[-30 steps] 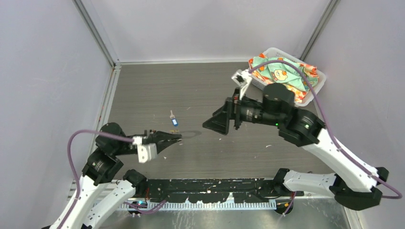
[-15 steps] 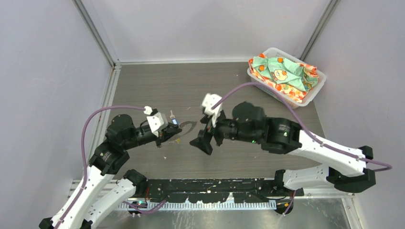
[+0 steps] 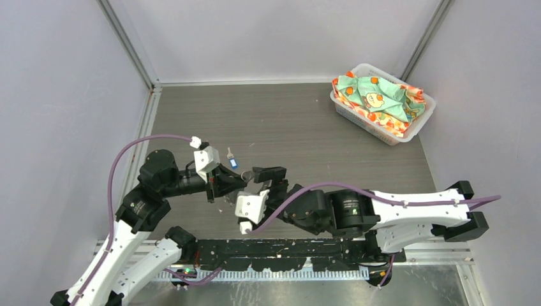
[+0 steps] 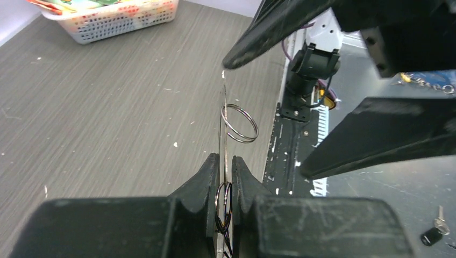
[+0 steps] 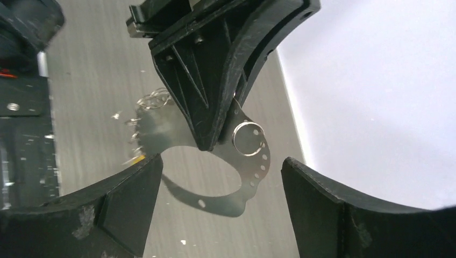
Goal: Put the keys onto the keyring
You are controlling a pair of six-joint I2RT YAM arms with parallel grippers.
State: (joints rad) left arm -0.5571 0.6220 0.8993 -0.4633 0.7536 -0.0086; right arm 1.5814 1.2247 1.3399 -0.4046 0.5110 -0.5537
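Currently | left tool (image 4: 226,161) clenched on keyring (image 5: 253,172) | right tool (image 5: 221,161) spread | keyring's holes show from right wrist only

This is a robotics lab test cell. Plain pale grey panel walls (image 3: 64,95) and bare aluminium corner posts (image 3: 125,44) enclose a dark grey wood-grain tabletop (image 3: 287,121). Two white-and-black robot arms (image 3: 415,207), trailing purple cables (image 3: 159,135), are bolted to a black metal mounting rail (image 3: 287,247).

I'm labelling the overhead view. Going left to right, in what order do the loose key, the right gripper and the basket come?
In order: blue-headed key → right gripper → white basket of patterned cloth.
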